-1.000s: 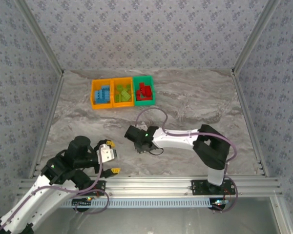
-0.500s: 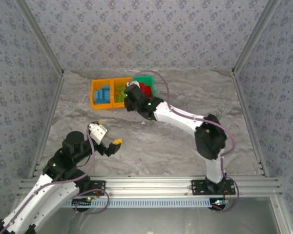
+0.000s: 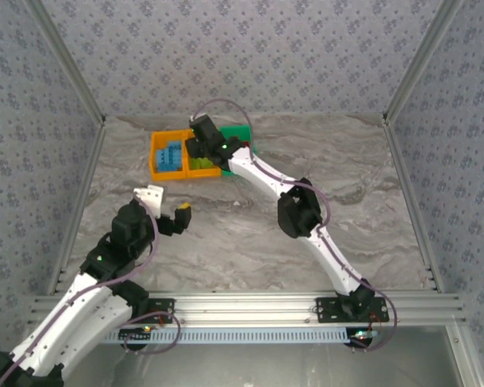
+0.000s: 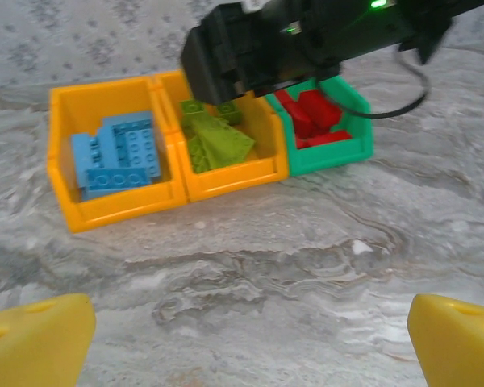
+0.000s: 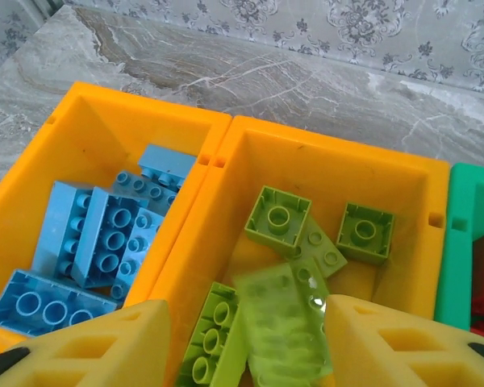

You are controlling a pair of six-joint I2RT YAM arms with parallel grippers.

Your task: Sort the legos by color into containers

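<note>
Three joined containers stand at the back: a left orange bin (image 3: 155, 158) with blue legos (image 5: 97, 242), a middle orange bin (image 5: 323, 153) with lime green legos (image 5: 278, 218), and a green bin (image 4: 339, 151) with red legos (image 4: 310, 117). My right gripper (image 5: 246, 339) hovers over the middle bin, jaws apart. A blurred lime green brick (image 5: 286, 322) lies loose between its fingers, above the other green bricks. My left gripper (image 4: 250, 339) stands wide open over bare table, well short of the bins, nothing between its yellow fingertips (image 4: 40, 339).
The right arm (image 3: 298, 211) stretches diagonally across the middle of the marble table (image 3: 347, 185). Patterned walls close in the back and both sides. Bare table lies in front of the bins (image 4: 266, 266).
My right arm swung from mid-table up to the middle bin, then its jaws parted and the lime brick came loose. My left arm shifted forward, toward the bins.
</note>
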